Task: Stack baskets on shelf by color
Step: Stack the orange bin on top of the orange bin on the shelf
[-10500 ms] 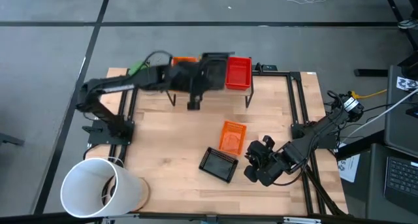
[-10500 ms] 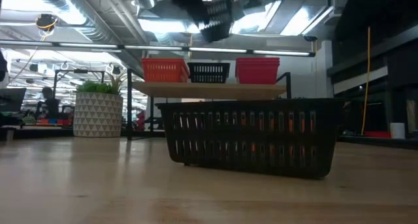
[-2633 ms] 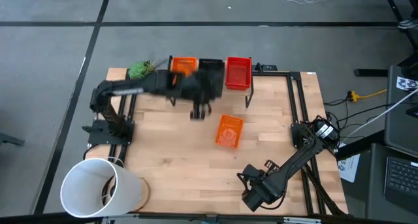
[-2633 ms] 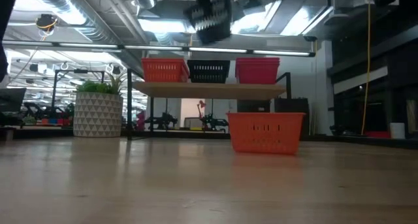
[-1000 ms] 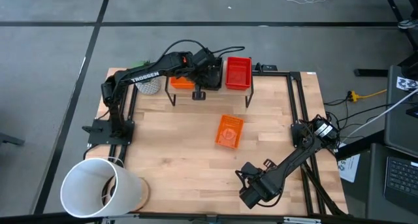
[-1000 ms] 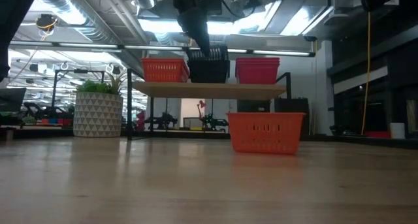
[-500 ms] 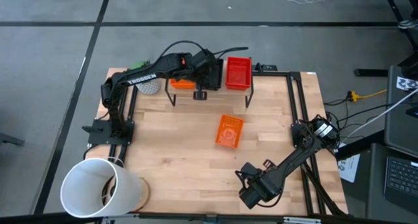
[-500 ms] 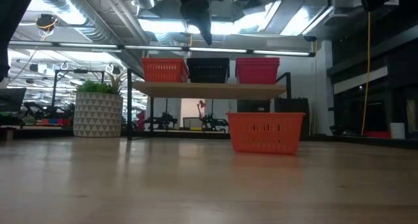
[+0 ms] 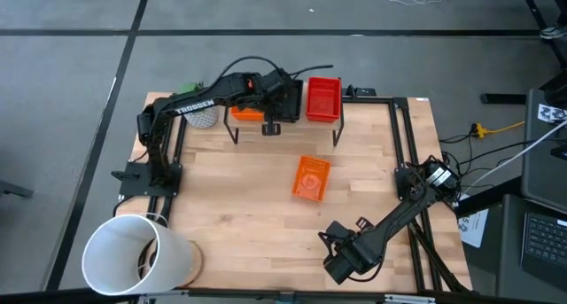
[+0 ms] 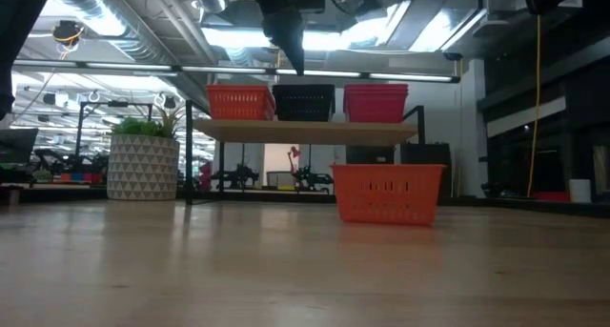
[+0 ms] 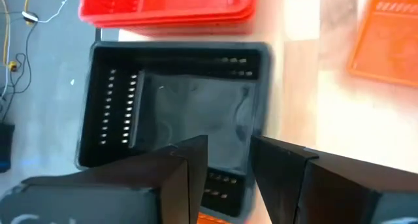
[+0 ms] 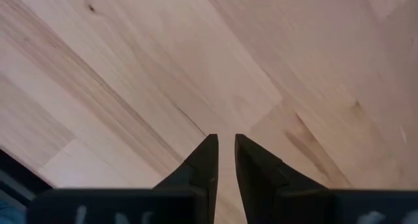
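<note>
Left gripper [image 11: 228,155] hangs directly above the black basket [image 11: 176,116] on the shelf [image 10: 305,131], fingers [image 11: 189,165] parted by a narrow gap w/ nothing between them; it has let go & is not touching the basket. In the low view the gripper [image 10: 291,46] sits just above the black basket's [image 10: 305,102] rim, a small gap visible between the two. From overhead, the left arm reaches across from the table's left side to the shelf's middle, gripper [image 9: 271,125] over the front edge.

The black basket sits in the middle of the shelf, upright, between an orange basket stack [image 10: 240,102] on one side & a red basket stack [image 10: 376,103] on the other. In the left wrist view the red stack [image 11: 166,5] lies just beside the black basket.

One more orange basket [image 9: 310,178] lies on the wooden tabletop [image 9: 239,215], near the centre, well apart from the shelf & from both grippers; in the low view it [image 10: 388,194] stands upright in front of the shelf.

Right gripper [image 12: 222,152] is at the table's near edge, far from the baskets, pointing down at bare wood, fingers nearly together & empty; overhead it [image 9: 341,260] sits low right of centre.

A large white bucket [image 9: 133,255] stands at the near-left corner. A potted plant [image 10: 143,160] sits beyond the shelf's left end.
</note>
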Available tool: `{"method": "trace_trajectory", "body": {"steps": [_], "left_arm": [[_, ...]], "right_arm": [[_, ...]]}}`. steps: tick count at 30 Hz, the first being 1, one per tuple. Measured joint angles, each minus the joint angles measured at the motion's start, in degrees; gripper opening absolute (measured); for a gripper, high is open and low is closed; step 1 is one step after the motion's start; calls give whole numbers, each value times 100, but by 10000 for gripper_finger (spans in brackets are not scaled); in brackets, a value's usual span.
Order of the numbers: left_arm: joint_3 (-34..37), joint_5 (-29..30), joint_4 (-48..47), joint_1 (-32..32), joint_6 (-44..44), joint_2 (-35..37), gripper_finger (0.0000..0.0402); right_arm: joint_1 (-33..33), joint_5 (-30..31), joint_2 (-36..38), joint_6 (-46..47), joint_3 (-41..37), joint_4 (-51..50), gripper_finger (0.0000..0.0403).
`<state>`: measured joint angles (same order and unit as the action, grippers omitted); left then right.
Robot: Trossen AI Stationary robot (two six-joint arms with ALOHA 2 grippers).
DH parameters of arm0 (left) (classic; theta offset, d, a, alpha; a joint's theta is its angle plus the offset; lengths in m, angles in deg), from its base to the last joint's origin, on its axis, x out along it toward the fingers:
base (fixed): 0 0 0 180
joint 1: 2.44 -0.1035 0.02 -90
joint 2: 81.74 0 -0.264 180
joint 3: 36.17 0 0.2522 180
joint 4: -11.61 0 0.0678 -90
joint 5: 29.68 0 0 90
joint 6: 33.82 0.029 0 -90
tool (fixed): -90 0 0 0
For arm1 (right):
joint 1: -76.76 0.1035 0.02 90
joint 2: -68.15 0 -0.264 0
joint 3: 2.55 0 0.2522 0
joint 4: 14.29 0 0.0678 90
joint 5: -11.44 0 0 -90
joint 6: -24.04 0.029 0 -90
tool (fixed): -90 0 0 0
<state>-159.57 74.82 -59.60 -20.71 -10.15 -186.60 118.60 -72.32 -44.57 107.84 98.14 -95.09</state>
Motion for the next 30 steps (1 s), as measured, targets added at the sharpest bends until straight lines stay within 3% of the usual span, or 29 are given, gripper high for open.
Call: {"method": "trace_trajectory", "body": {"steps": [9, 17, 20, 24, 30], "left_arm": [[-1194, 188, -1184, 786, -88, 248, 108], [-2329, 206, -3320, 692, -103, 264, 108], [-2291, 144, -3234, 562, -166, 404, 106], [-2322, 172, -3256, 390, -583, 667, 108], [-2294, -194, -3256, 177, -1439, 894, 106]], "right_arm": [[-134, 631, 0, -462, 0, -77, 53], [-588, 1872, 0, -1471, 7, -3, 53], [-879, 1896, 0, -1916, 7, 69, 53], [-1296, 1359, 0, -2523, 11, 329, 53], [-1739, 1454, 52, -3564, 11, 392, 53]]}}
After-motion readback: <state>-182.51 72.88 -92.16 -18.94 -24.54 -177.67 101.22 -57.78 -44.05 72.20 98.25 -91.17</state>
